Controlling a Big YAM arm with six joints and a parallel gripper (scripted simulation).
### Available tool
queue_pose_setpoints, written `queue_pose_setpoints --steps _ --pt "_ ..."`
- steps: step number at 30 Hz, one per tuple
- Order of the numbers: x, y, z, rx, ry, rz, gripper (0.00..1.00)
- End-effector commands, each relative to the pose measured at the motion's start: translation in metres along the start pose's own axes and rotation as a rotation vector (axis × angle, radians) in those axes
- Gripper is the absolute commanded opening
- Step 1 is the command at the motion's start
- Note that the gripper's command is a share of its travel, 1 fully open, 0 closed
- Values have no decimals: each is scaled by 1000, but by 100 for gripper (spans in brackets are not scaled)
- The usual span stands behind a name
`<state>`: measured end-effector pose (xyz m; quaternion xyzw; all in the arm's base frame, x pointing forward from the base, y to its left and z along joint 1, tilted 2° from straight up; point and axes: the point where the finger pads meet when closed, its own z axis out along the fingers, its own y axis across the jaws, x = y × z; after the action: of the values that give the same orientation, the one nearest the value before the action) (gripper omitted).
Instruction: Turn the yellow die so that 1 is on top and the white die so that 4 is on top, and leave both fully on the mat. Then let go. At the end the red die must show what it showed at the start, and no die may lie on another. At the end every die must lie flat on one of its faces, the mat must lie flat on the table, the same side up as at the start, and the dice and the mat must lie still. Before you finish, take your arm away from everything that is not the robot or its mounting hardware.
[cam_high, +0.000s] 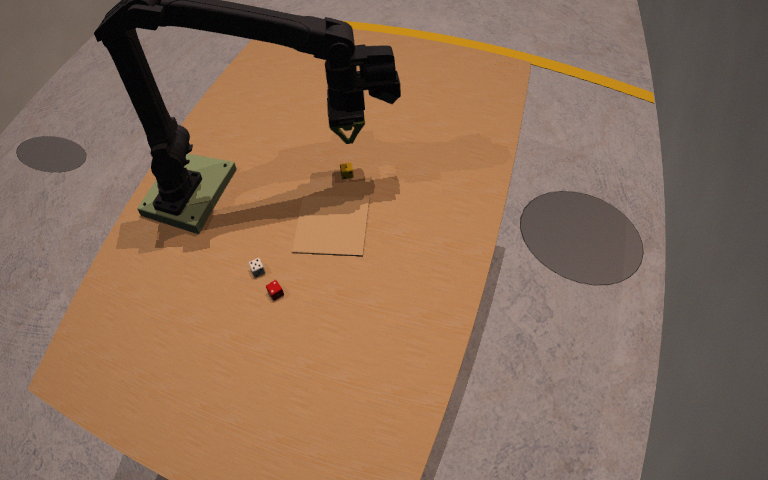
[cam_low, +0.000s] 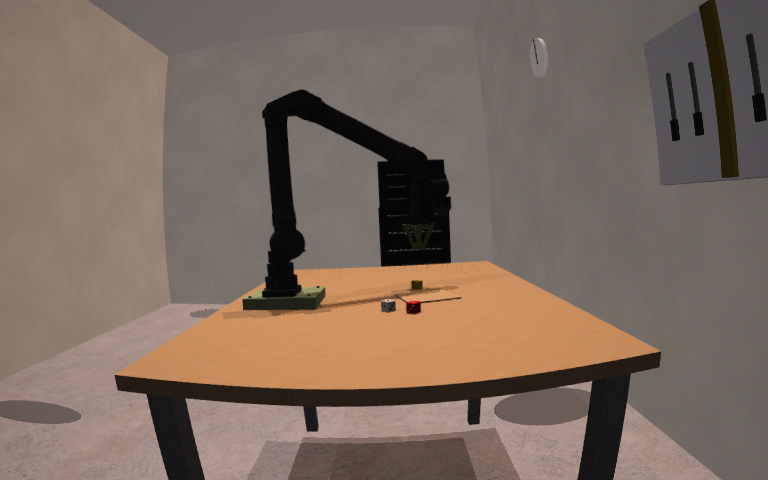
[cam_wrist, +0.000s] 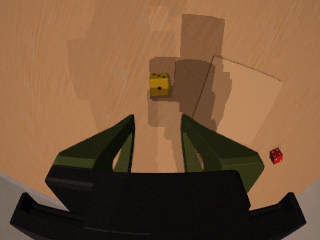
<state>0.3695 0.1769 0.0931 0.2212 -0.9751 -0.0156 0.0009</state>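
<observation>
The yellow die (cam_high: 346, 169) (cam_low: 416, 284) (cam_wrist: 159, 84) lies flat on the table just beyond the far edge of the tan mat (cam_high: 331, 232) (cam_low: 447, 298) (cam_wrist: 247, 103), off the mat. My gripper (cam_high: 347, 137) (cam_low: 417, 240) (cam_wrist: 157, 121) hangs well above it, pointing down, with its green fingers partly apart and nothing between them. The white die (cam_high: 256, 266) (cam_low: 387, 305) and the red die (cam_high: 274, 289) (cam_low: 413, 307) (cam_wrist: 276, 155) lie close together on the table, off the mat's near left corner. The pips are small, but some can be read.
The arm's green base plate (cam_high: 186, 192) (cam_low: 283, 298) stands at the left of the wooden table (cam_high: 339, 367) (cam_low: 396, 350). A black drawer cabinet stands behind the table's far edge.
</observation>
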Motion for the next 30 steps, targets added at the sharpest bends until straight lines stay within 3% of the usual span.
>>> queue_pose_setpoints --steps 1,5,6,8,15,20,22,24,30 --pt "-20 -4 -39 3 -76 -9 100" --pt "-20 -4 -39 3 -76 -9 100" --pt "-22 -4 -24 3 -49 -8 100" --pt "-15 -4 -19 2 -34 -8 100" --pt "-13 -4 -22 2 -47 35 100" --pt "-2 -5 -2 1 -11 202 100" --pt "-2 -5 -2 1 -11 202 100" --pt "-1 -6 1 1 -11 316 100" --pt "-1 -7 2 -1 -16 469 100"
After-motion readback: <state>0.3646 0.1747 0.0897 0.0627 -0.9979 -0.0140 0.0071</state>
